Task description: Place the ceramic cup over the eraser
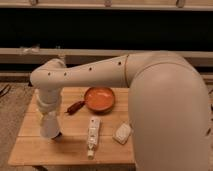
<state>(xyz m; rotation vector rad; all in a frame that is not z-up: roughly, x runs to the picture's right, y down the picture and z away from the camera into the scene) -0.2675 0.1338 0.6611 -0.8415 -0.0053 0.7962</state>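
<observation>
My gripper (50, 131) is at the lower end of the white arm, low over the left part of the wooden table (30, 150). A white tapered shape there, wider at the bottom, looks like the ceramic cup (48, 129) held mouth down. I cannot separate it clearly from the gripper. A small dark patch at its lower right edge looks like the black eraser (57, 135), mostly covered by the white shape.
An orange bowl (99, 99) stands at the table's back middle. A red-handled tool (75, 107) lies left of it. A long white power strip (93, 133) lies in the middle front, with a small white block (122, 133) to its right. My arm's bulk covers the right side.
</observation>
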